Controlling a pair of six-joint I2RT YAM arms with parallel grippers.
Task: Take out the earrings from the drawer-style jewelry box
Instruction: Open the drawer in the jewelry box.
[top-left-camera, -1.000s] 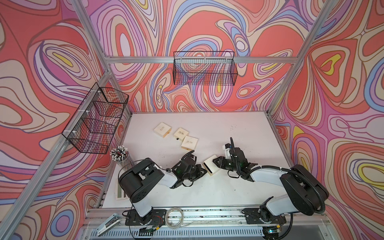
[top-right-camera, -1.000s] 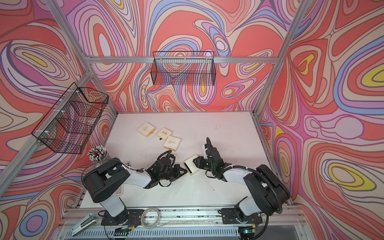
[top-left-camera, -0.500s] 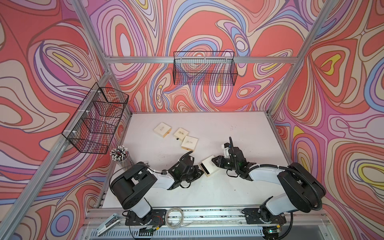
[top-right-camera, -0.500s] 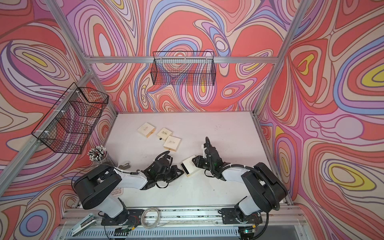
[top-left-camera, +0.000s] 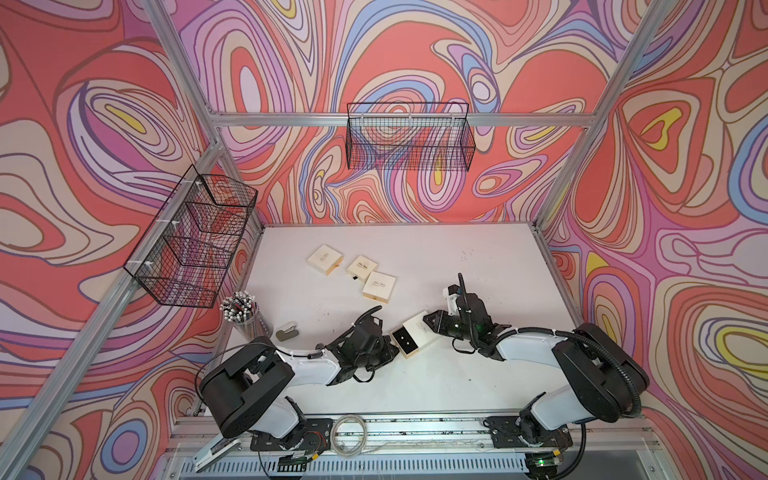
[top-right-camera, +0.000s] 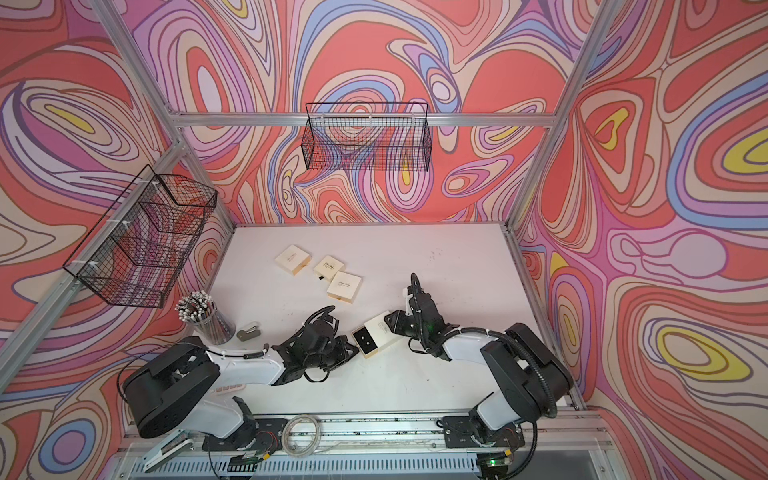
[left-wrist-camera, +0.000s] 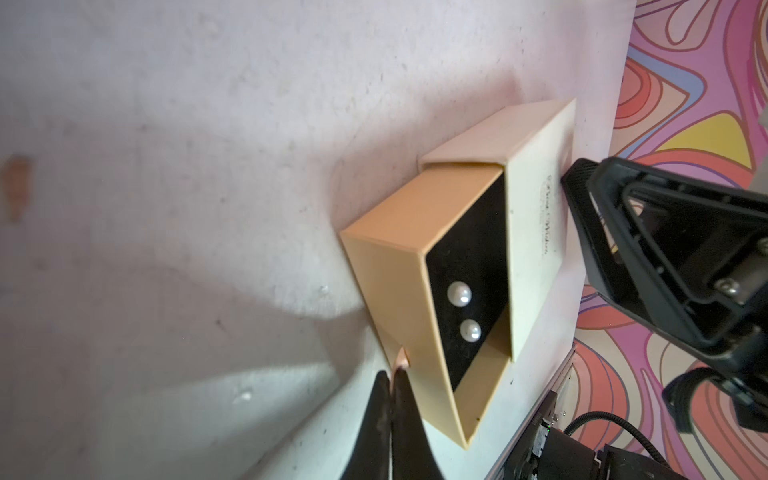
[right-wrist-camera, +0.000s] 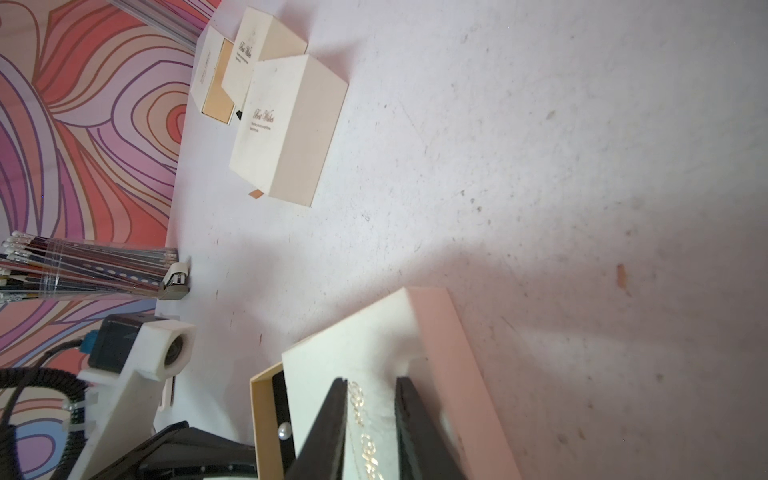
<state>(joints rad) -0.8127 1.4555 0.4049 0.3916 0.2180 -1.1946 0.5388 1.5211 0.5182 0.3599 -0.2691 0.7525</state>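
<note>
The jewelry box (top-left-camera: 420, 330) (top-right-camera: 381, 328) lies near the table's front middle: a cream sleeve (left-wrist-camera: 536, 216) (right-wrist-camera: 365, 353) with its tan drawer (left-wrist-camera: 399, 266) slid partway out. Two pearl earrings (left-wrist-camera: 459, 294) (left-wrist-camera: 470, 331) sit on the drawer's black lining; one earring (right-wrist-camera: 284, 430) shows in the right wrist view. My left gripper (left-wrist-camera: 391, 376) (top-left-camera: 392, 350) is shut on the drawer's small pull tab (left-wrist-camera: 402, 358). My right gripper (right-wrist-camera: 371, 384) (top-left-camera: 430, 324) rests on the sleeve's top, fingers slightly apart, nothing between them.
Three more cream boxes (top-left-camera: 325, 259) (top-left-camera: 361, 266) (top-left-camera: 378, 286) lie further back. A pencil cup (top-left-camera: 243, 316) and a small grey stapler (top-left-camera: 288, 331) stand at the front left. Wire baskets (top-left-camera: 409, 137) (top-left-camera: 191, 241) hang on the walls.
My left arm has drawn back to the left with the tab, and the drawer has slid further out of the sleeve. The right gripper has stayed on the sleeve.
</note>
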